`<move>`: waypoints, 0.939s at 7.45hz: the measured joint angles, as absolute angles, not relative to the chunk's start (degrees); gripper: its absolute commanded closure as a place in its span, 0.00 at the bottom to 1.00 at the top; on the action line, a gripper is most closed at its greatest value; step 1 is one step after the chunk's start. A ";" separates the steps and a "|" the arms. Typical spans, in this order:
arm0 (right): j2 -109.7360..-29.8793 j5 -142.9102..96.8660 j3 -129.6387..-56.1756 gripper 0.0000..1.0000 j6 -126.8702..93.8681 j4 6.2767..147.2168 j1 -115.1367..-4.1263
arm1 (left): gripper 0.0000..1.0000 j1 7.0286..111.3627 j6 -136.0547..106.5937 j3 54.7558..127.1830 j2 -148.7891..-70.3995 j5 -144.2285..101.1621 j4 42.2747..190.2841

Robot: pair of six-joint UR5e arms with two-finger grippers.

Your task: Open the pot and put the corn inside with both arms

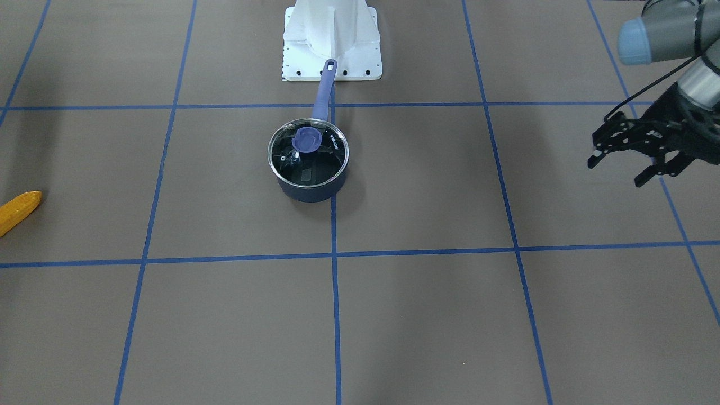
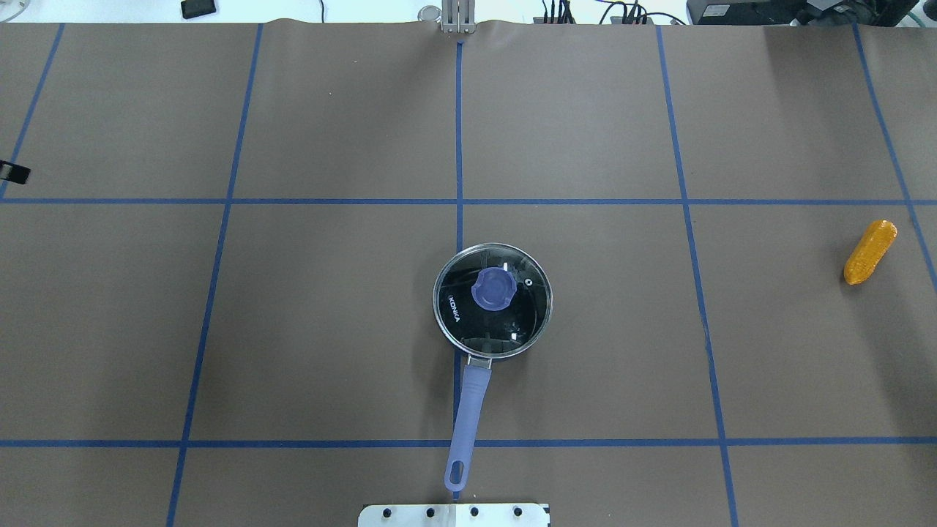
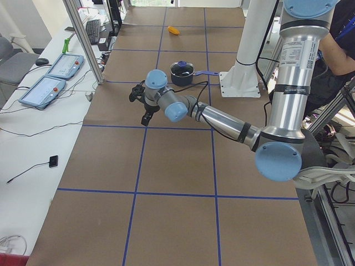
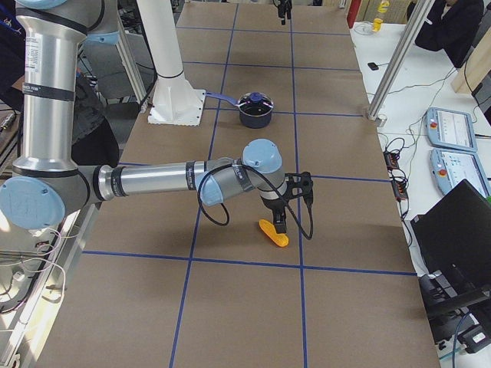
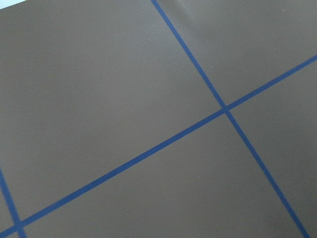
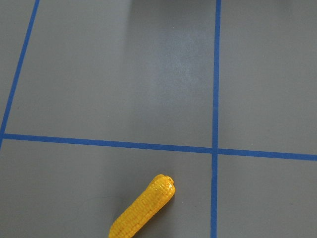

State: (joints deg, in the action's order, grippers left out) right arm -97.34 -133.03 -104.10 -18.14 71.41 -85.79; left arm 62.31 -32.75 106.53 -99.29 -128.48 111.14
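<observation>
Pot (image 1: 308,188), glass lid (image 1: 329,163) seated, stands mid-frame on the bench (image 1: 427,315), well apart from corn and tools. Corn (image 1: 19,207) is cut by the left frame edge. Left tool (image 1: 616,173), at the right edge, is spread and empty. Right tool (image 4: 290,208) hangs just above the corn in the right side view; it is spread open.

This is a robot lab. The desk (image 2: 329,329) has a brown mat on it, split into squares by blue tape lines (image 2: 460,146). The grey left arm (image 3: 222,119) and right arm (image 4: 153,180) reach out over it, near a white base (image 1: 332,39) with bolts. Metal frame posts (image 3: 83,41) stand along the edge. A side table (image 3: 22,199) holds control tablets (image 3: 61,65), a keyboard (image 3: 91,30) and cables (image 4: 393,157). A laptop (image 4: 460,230) sits nearby.
</observation>
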 measured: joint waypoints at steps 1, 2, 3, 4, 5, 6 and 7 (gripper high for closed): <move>-97.33 -132.55 -104.08 0.00 -18.52 71.33 -85.42 | 0.01 57.41 -41.15 106.91 -105.49 -126.01 104.68; -97.35 -132.37 -104.04 0.00 -18.65 71.28 -85.25 | 0.01 52.36 -48.99 107.39 -111.77 -123.05 98.27; -97.37 -132.31 -103.97 0.00 -18.70 71.23 -85.21 | 0.01 46.60 -56.04 107.70 -117.26 -119.48 93.44; -97.40 -132.29 -103.88 0.00 -18.71 71.20 -85.19 | 0.00 40.52 -63.04 107.65 -121.93 -115.75 90.59; -97.44 -132.28 -103.78 0.00 -18.72 71.17 -85.17 | 0.00 34.96 -68.56 107.39 -125.92 -111.79 88.81; -97.45 -132.28 -103.72 0.00 -18.72 71.13 -85.17 | 0.00 30.64 -71.58 106.37 -130.06 -108.26 86.56; -97.46 -132.26 -103.67 0.00 -18.71 71.13 -85.17 | 0.00 28.34 -72.77 104.55 -133.85 -106.35 84.47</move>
